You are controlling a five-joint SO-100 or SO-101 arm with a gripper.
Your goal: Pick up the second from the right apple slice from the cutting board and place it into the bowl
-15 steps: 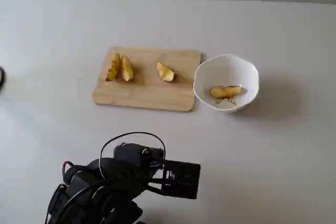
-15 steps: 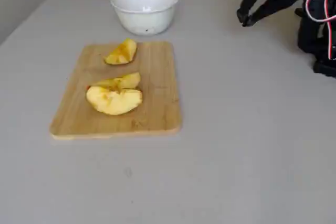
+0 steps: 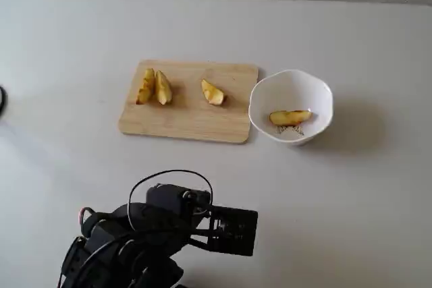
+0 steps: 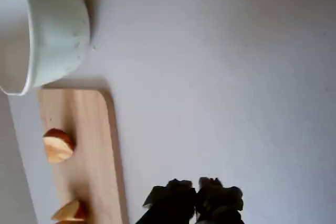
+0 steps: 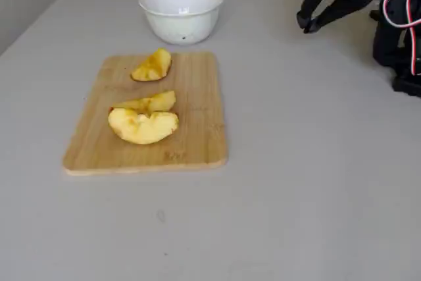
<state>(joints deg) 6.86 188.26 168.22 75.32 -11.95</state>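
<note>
Showing a pale grey surface [image 3: 351, 207] with the arm drawn back from the work area. The hand [image 5: 308, 25] hangs above bare surface, well apart from the cutting board [image 5: 191, 149] and to the side of the bowl [image 5: 181, 14]; its fingertips [image 4: 178, 188] sit nearly together with nothing between them, as the wrist view also shows at its lower edge.

Cutting board: a light wooden rectangle with rounded corners, lying flat just beside the bowl, the two almost touching in a fixed view [image 3: 189, 123]. It carries three apple slices. Two slices [image 3: 154, 87] lie side by side, touching or nearly so, at the board end farthest from the bowl; in a fixed view they appear as a larger wedge [image 5: 143, 127] with a thinner one [image 5: 152, 102] against it. A single slice [image 3: 213, 92] lies apart from that pair, nearer the bowl end.

Bowl: white, with a gently wavy rim [image 3: 290, 72], upright on the surface. One apple slice [image 3: 290, 117] lies inside it on the bottom, partly covering a dark drawing.

Wrist view: bowl wall [image 4: 58, 30] at upper left, board edge [image 4: 94, 145] below it, both well to the side of the hand; two slices partly visible on the board.
</note>
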